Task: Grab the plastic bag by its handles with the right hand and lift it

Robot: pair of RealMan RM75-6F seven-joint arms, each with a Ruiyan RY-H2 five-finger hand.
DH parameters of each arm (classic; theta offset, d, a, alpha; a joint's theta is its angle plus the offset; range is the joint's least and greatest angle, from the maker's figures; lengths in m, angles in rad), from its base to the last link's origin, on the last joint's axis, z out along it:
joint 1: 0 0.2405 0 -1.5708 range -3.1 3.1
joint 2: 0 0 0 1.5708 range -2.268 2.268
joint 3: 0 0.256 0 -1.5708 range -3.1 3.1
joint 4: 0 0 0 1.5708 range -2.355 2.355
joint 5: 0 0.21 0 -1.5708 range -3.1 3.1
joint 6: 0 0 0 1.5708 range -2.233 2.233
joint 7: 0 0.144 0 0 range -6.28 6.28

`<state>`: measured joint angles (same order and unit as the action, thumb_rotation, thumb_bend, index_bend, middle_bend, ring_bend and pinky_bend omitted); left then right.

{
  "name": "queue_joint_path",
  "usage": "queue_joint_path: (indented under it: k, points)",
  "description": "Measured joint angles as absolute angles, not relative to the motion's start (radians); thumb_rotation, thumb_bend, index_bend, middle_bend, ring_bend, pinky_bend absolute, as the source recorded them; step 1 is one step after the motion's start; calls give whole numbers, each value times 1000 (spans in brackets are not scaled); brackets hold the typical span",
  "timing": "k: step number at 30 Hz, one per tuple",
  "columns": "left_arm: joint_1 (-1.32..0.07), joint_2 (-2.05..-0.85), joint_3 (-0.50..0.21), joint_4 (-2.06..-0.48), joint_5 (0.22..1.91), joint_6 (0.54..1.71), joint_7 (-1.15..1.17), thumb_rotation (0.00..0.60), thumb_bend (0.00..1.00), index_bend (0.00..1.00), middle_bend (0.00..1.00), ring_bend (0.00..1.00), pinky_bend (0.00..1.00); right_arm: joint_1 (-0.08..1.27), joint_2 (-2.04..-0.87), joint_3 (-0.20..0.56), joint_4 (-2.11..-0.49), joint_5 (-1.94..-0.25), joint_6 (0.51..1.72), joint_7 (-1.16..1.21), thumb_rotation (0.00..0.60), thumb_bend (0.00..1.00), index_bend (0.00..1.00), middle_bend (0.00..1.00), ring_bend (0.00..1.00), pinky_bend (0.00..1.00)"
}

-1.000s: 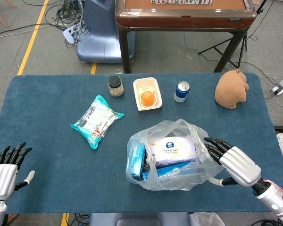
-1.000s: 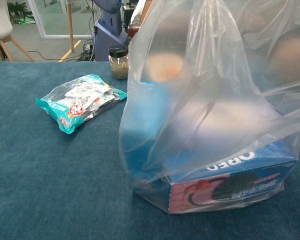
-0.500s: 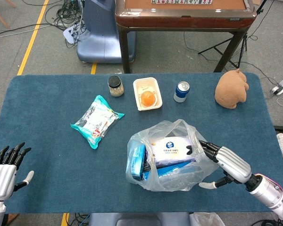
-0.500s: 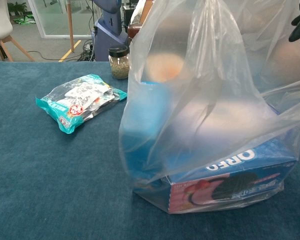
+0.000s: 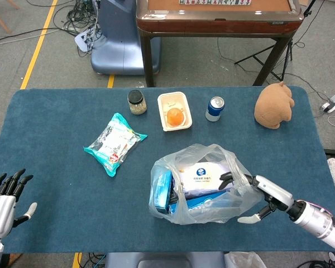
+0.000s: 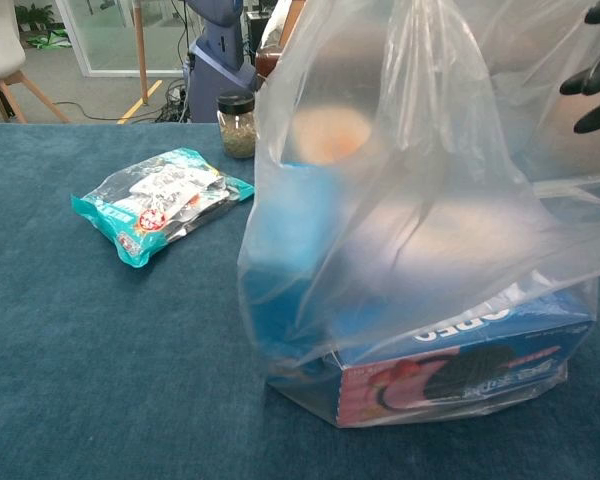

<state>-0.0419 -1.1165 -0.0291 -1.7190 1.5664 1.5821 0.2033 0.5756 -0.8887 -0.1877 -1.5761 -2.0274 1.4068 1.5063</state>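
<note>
A clear plastic bag (image 5: pixel 196 184) stands near the table's front middle, with blue and white boxes inside. It fills most of the chest view as the bag (image 6: pixel 420 230), where an Oreo box (image 6: pixel 460 360) shows at its bottom. Its handle loops (image 5: pixel 220 149) stand loose at the top. My right hand (image 5: pixel 258 192) is raised against the bag's right side. Its dark fingers (image 5: pixel 227 178) push in behind the plastic, and the thumb stays spread out below. The same fingers (image 6: pixel 595 70) show at the chest view's top right. Nothing is gripped. My left hand (image 5: pixel 4 196) hovers at the front left corner, fingers apart.
On the blue table cloth (image 5: pixel 56 111) lie a teal snack packet (image 5: pixel 114 143), a small jar (image 5: pixel 137 101), a white tray with an orange (image 5: pixel 175 110), a blue can (image 5: pixel 214 108) and a brown plush toy (image 5: pixel 274 105). A wooden table stands beyond.
My right hand has risen slightly and slid left, its fingers going from beside the bag to in behind the plastic on its right side. The left hand has stayed almost still.
</note>
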Motion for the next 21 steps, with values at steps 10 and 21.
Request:
queue_joint_path:
  k: [10, 21]
  points:
    - [-47, -1119, -33, -1720, 1568, 1577, 207, 600, 246, 192, 103, 158, 71, 662, -931, -218, -1520, -2049, 1395, 1572, 529, 0, 210, 282, 117, 184]
    - [-46, -1111, -39, -1727, 1565, 1581, 214, 600, 246, 192, 103, 158, 71, 754, -990, -226, -1530, -2077, 1361, 1585, 529, 0, 210, 272, 117, 184]
